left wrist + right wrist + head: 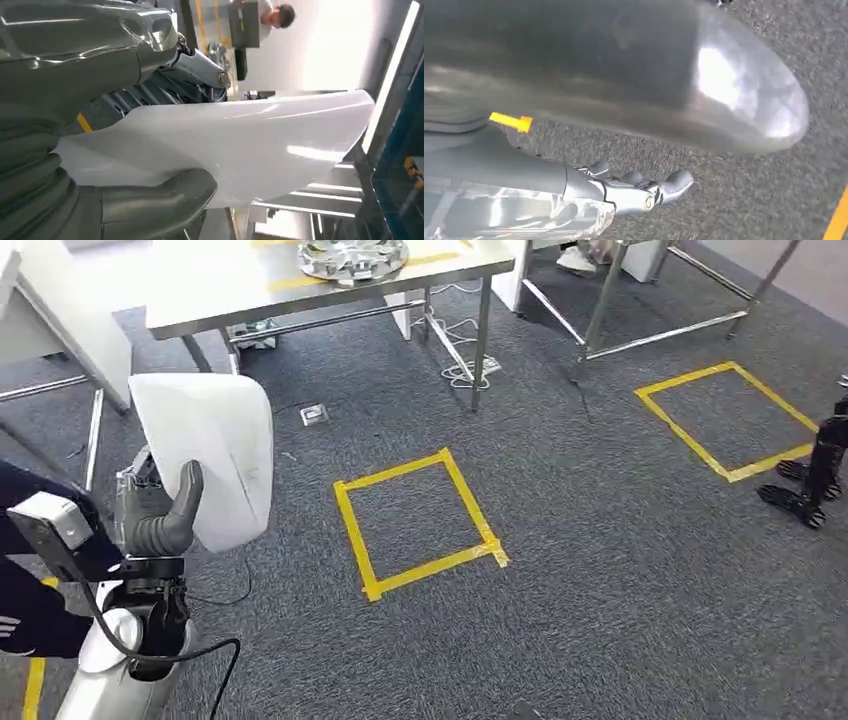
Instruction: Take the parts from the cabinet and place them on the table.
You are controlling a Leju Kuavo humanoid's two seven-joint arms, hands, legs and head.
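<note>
Head view: the left hand [160, 515] holds a white panel [215, 455] upright at the near left, thumb laid across its front face and the other fingers hidden behind it. The table [215, 300] stands far left of centre, with a silver hubcap [352, 257] already on it. On the grey carpet between robot and table lies a yellow tape square [418, 525]; a second tape square [728, 418] lies far right. The right hand [812, 475] is almost wholly out of view, only a dark tip showing at the bottom edge.

Left wrist view: the panel [260, 145] runs across the frame, pinched between the thick thumb [165, 192] on one face and the darker fingers [150, 95] on the other. The grip sits near one edge, so most of the panel reaches out beyond the hand [75, 150]. A person [277, 15] stands beyond.

Right wrist view: the right hand [634, 192] hangs over carpet with its fingers slightly curled and nothing in them.

The risk, as I judge it: the panel is smooth, wide and held by an edge, so walking could swing it and let it slip through the pinch. Its free end could also strike the table edge or nudge the hubcap when it is set down.
</note>
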